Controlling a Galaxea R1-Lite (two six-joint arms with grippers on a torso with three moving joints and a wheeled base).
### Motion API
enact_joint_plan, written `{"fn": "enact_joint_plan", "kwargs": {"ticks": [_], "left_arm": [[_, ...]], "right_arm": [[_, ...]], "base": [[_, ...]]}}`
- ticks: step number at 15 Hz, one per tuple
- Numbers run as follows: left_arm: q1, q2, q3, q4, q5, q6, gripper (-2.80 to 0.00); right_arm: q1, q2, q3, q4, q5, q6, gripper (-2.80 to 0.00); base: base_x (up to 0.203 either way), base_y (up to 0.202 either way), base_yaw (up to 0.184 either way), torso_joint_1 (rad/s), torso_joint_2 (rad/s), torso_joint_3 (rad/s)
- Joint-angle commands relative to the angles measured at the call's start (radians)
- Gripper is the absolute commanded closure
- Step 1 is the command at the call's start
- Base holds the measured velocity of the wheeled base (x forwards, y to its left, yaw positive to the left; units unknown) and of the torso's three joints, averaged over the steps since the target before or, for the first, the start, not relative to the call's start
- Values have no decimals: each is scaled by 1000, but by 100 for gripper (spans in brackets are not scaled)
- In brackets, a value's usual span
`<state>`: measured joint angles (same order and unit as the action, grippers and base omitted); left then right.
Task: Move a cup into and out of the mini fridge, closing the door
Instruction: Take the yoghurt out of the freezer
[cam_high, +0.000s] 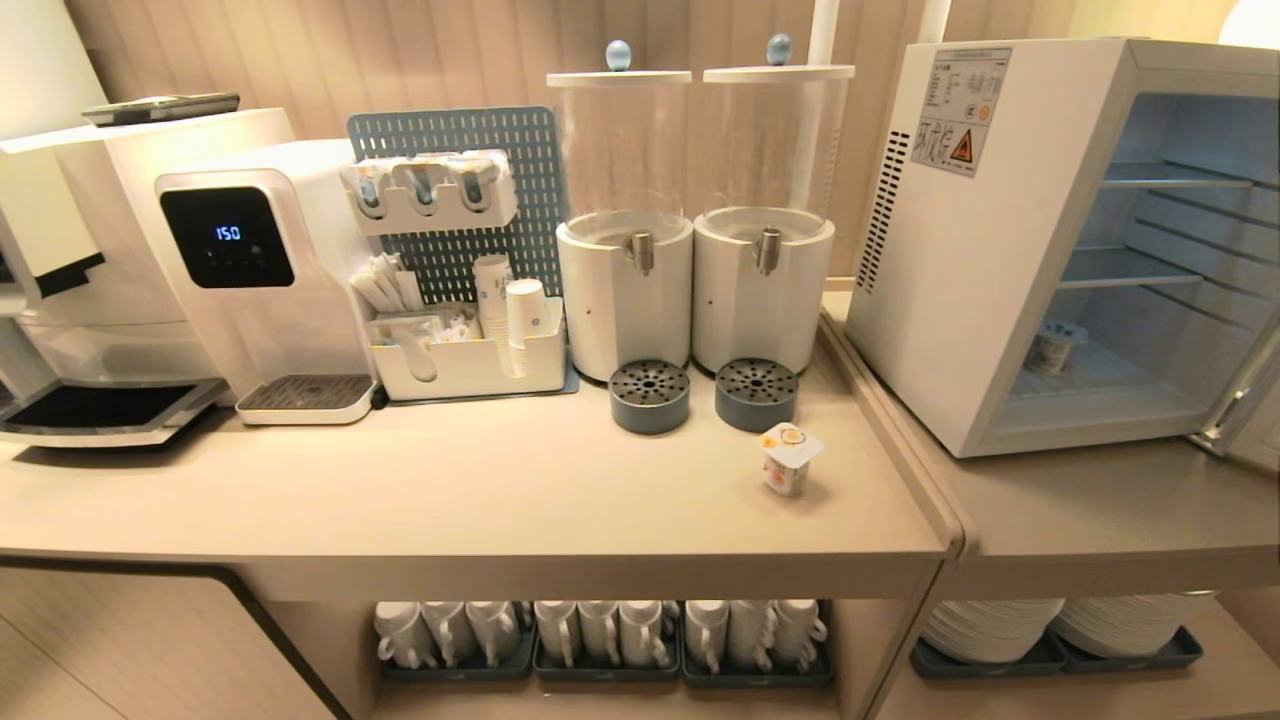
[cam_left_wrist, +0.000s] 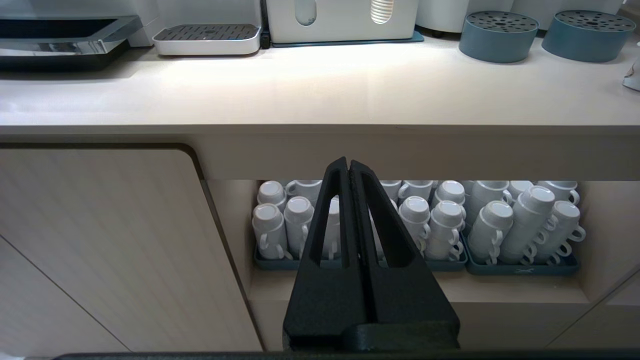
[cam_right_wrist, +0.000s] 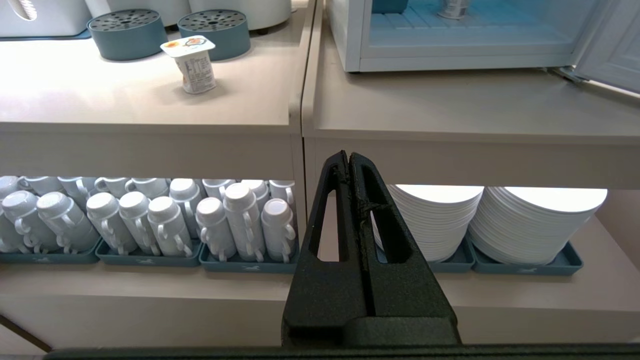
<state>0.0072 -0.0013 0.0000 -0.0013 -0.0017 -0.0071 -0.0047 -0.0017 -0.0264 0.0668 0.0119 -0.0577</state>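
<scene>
The white boxy mini fridge (cam_high: 1010, 250) is standing open on the right-hand beige counter (cam_high: 500, 490), its pale-framed door (cam_right_wrist: 612, 42) swung wide. A small foil-lidded yogurt cup (cam_high: 790, 458) is sitting upright beside the two grey drip cups (a second cup (cam_high: 1055, 347) is resting inside). Both black grippers, left (cam_left_wrist: 349, 165) and right (cam_right_wrist: 348, 157), are hanging below counter level, jaws pressed together, gripping nothing.

Two clear drink dispensers (cam_high: 692, 220) stand at the counter's far edge, grey drip cups (cam_high: 650, 396) just before them. Left of these — a pegboard organiser (cam_high: 462, 250) with paper cups and a water dispenser (cam_high: 262, 270). Below, stacked mugs (cam_high: 600, 632) and plates (cam_high: 1060, 625).
</scene>
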Motion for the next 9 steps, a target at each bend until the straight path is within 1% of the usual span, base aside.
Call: {"fn": "enact_joint_plan", "kwargs": {"ticks": [1,2,4,9], "left_arm": [[0,0,2,0,0,1,0],[0,0,2,0,0,1,0],[0,0,2,0,0,1,0],[0,0,2,0,0,3,0]], "right_arm": [[0,2,0,1,0,-1,0],[0,2,0,1,0,-1,0],[0,2,0,1,0,-1,0],[0,2,0,1,0,-1,0]], "base": [[0,0,0,0,0,0],[0,0,0,0,0,0],[4,-105,3,5,5,2],[0,-193,-1,4,3,2]]}}
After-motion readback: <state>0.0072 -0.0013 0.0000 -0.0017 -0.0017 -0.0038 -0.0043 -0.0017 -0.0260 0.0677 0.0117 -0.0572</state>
